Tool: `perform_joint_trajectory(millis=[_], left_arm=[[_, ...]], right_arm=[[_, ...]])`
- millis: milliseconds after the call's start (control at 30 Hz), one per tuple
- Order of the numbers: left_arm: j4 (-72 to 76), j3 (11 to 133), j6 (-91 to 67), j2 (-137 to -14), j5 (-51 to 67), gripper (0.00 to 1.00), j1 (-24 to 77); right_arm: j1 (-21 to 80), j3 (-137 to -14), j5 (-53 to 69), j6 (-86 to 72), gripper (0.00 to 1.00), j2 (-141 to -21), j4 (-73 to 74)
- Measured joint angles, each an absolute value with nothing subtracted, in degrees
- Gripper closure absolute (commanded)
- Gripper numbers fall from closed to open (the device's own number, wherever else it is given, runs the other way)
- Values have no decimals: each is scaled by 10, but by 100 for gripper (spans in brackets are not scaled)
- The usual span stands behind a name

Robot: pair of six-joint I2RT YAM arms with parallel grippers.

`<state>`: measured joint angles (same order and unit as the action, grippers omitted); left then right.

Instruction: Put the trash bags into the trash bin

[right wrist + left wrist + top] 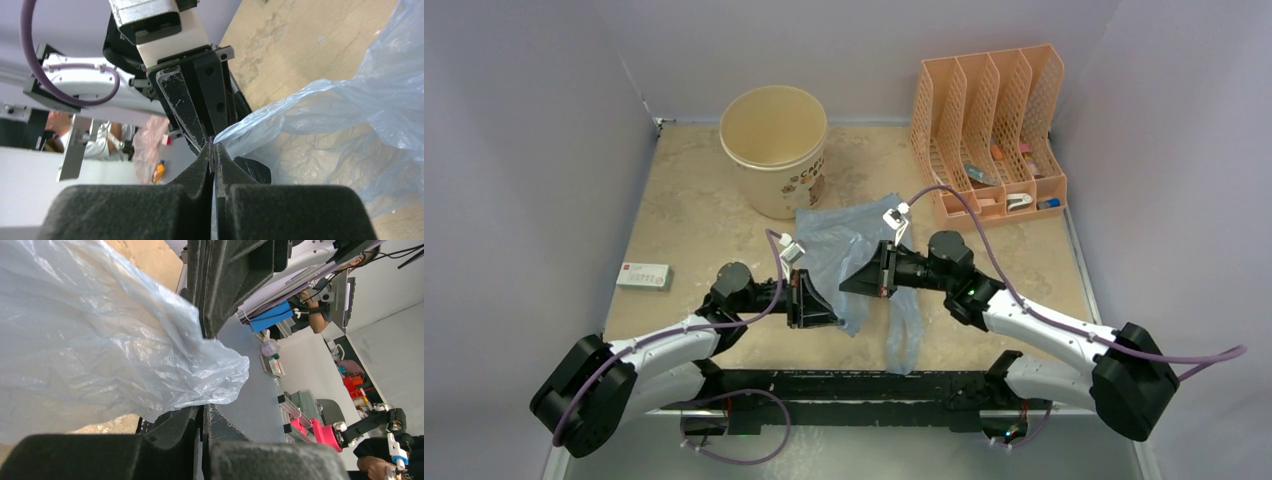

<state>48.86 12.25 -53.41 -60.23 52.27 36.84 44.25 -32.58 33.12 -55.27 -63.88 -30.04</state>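
Observation:
The trash bag (839, 245) is a thin pale-blue film spread across the middle of the table, with a tail (904, 335) trailing toward the near edge. The cream trash bin (774, 150) stands upright and open behind it, at the back left. My left gripper (834, 318) is shut on the bag's edge, and in the left wrist view the bag (100, 340) billows out from the closed tips (210, 407). My right gripper (844, 287) faces it from the right, shut on the bag (325, 125), with film pinched between its fingers (200, 160). The two grippers nearly meet.
An orange mesh file organizer (989, 130) with small items stands at the back right. A small white and red box (644, 276) lies at the table's left edge. Grey walls close in the back and both sides.

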Motion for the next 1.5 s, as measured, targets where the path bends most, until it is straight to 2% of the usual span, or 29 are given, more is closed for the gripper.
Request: perform_joint_trajectory(millis=[100,133,233,333,367,400,433,467,500,567,733,800,900,1000,1200,1267,1300,1367,1433,1500], left_arm=[[484,123,-534,-596,531,100,354],[482,123,-534,-594,535,97,349],[469,123,-534,-583,539,67,335],[432,122,-535,-559,532,51,320],[413,122,-534,-545,526,48,316],[390,123,-531,-529,517,48,314],[364,125,-528,-512,505,52,314],[338,130,-524,-495,494,66,314],[310,136,-517,-477,481,71,316],[254,155,-498,-447,453,74,316],[163,181,-469,-421,414,70,316],[131,179,-468,-415,400,68,316],[90,179,-464,-400,373,67,317],[55,179,-456,-392,344,61,316],[2,182,-449,-387,292,53,317],[-10,183,-448,-382,283,52,317],[-15,183,-448,-380,280,52,316],[-25,183,-448,-377,276,51,317],[-35,183,-448,-372,271,51,317],[-46,183,-448,-364,267,50,316]], right_arm=[[442,-327,294,-557,100,-621,-287],[442,-327,283,-558,100,-613,-285],[442,-334,247,-566,100,-588,-281],[442,-347,217,-580,100,-579,-282],[442,-349,205,-587,100,-577,-283],[442,-349,194,-597,100,-575,-283],[442,-346,182,-608,100,-573,-287],[442,-341,170,-618,100,-572,-299],[442,-334,163,-627,100,-572,-309],[441,-328,160,-634,84,-574,-309],[441,-354,128,-585,50,-575,-202],[441,-366,119,-557,40,-565,-147],[441,-367,118,-520,37,-535,-85],[441,-366,141,-495,33,-524,-51],[479,-307,164,-479,27,-574,-31],[507,-305,158,-479,29,-614,-31],[520,-306,155,-479,36,-632,-35],[545,-314,143,-479,54,-673,-41],[563,-328,124,-483,78,-708,-46],[570,-342,104,-488,91,-725,-52]])
